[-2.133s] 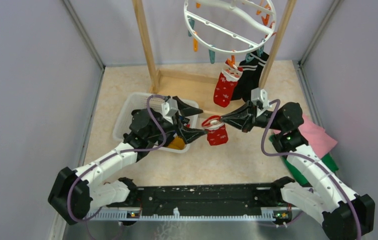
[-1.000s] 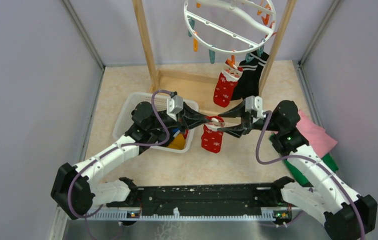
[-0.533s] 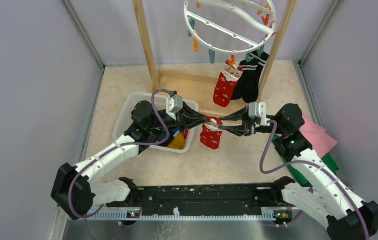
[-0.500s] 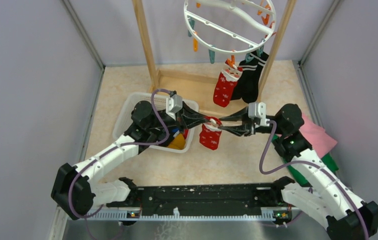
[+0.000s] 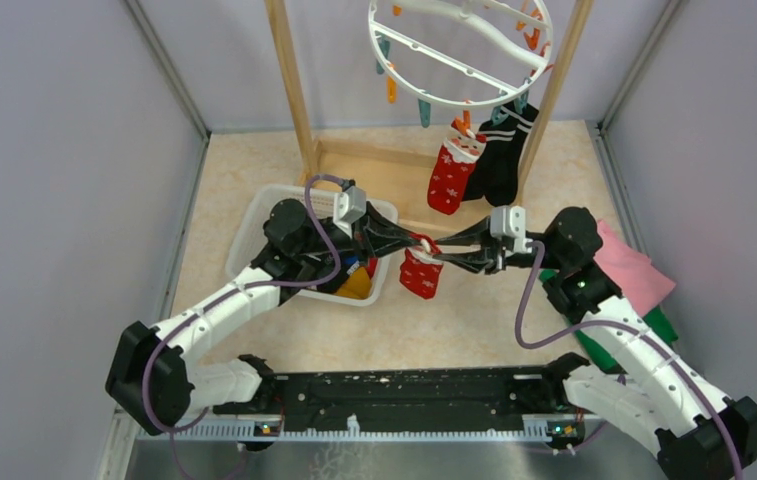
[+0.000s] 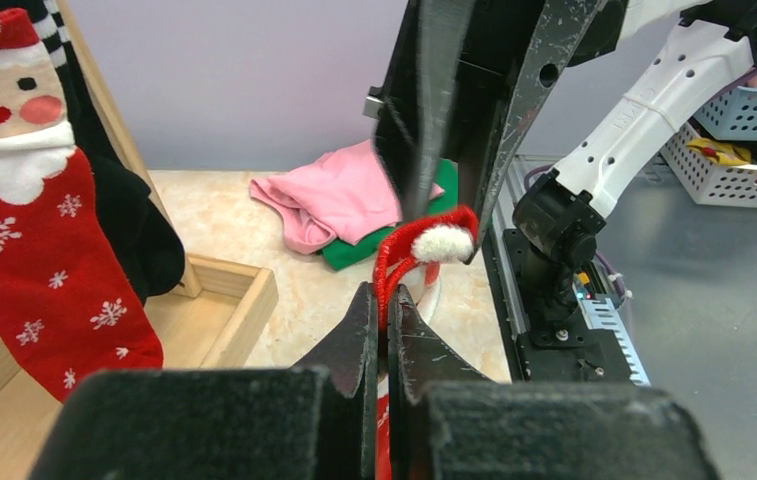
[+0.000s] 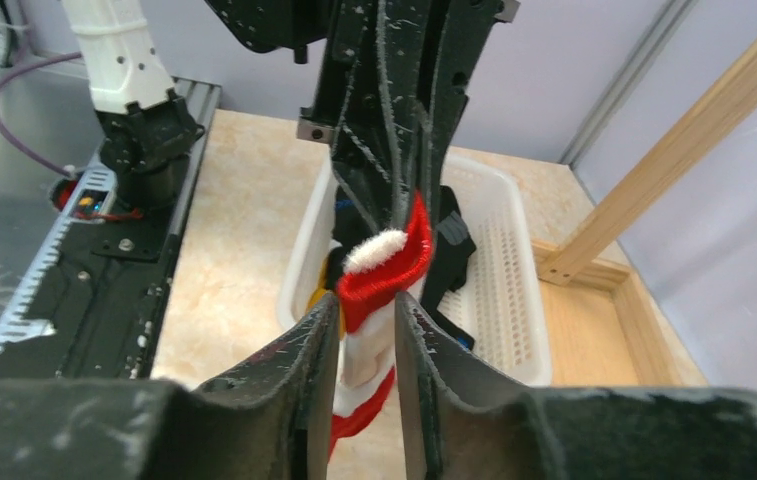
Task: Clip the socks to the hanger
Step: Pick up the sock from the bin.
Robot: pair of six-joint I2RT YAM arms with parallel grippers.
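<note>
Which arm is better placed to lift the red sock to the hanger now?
Left, probably: the left gripper is shut on the cuff of the red sock; the right gripper only straddles it, gaps showing.

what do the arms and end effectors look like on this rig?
Left arm and right arm: white links, black joints and bases. A purple cable loops along each. Each wrist carries a white camera block. Left end effector and right end effector: two black tapering fingers each, scuffed with pale specks.
</note>
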